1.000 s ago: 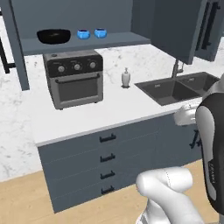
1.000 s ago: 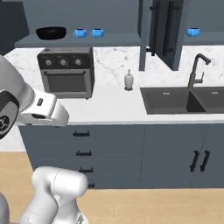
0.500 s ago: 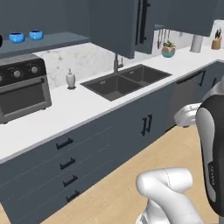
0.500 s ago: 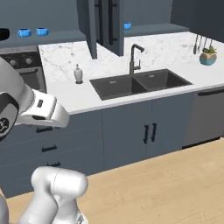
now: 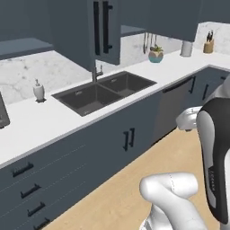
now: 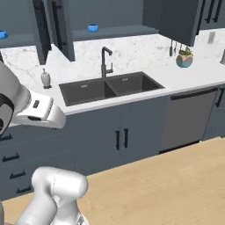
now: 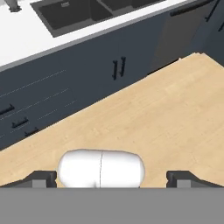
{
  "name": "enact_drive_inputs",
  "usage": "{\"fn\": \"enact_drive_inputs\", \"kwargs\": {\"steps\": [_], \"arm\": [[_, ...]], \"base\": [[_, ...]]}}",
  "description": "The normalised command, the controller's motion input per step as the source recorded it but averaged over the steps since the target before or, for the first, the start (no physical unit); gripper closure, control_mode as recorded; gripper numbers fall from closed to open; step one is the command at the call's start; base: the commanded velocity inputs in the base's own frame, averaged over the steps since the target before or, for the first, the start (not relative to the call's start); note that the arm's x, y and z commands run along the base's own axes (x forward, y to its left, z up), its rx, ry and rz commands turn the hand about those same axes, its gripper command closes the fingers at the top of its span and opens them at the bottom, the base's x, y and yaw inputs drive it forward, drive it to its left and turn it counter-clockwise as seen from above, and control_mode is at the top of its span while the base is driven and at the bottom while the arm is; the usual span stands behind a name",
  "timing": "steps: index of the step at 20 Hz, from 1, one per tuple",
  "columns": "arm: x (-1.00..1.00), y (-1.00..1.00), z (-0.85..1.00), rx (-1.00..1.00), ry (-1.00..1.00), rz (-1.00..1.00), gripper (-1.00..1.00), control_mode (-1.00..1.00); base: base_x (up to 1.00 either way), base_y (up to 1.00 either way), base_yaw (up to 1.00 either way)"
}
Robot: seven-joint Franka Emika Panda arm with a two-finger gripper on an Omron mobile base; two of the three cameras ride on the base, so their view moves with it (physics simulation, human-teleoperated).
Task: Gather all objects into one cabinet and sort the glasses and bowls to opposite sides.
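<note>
The pincer is in the hand view, with its two dark tips far apart at the bottom, at 7 and 5 o'clock. It is spread wide and holds nothing. Under it is the wood floor. Past the floor, toward 12 o'clock, stand the dark blue-grey bottom cupboards with small black handles. On top of them lies the white tabletop. A dark double sink is sunk into the tabletop, and a tall black tap stands just behind it. In the right base view a pale soap bottle stands on the tabletop at about 9 o'clock from the sink. A small plant in a pot stands on the tabletop at about 3 o'clock from the sink. Higher up, at the wall, is the cabinet with its flat shelf floor. Its door hangs open and has a long black bar handle. One bright-blue cup sits on that shelf, at 12 o'clock from the sink. Another blue cup peeks in at the left edge of the right base view, on a shelf well apart from the first cup.
</note>
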Motion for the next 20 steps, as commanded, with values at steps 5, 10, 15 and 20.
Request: {"fn": "enact_drive_inputs", "kwargs": {"steps": [5,10,15,20], "arm": [[0.00,0.00,0.00,0.00,0.00,0.00,-1.00,1.00],[0.00,0.00,0.00,0.00,0.00,0.00,-1.00,1.00],[0.00,0.00,0.00,0.00,0.00,0.00,-1.00,1.00],[0.00,0.00,0.00,0.00,0.00,0.00,-1.00,1.00]], "base": [[0.86,-0.85,0.12],[0.57,-0.84,0.45],[0.33,-0.73,0.57],[0.43,-0.56,0.36]]}}
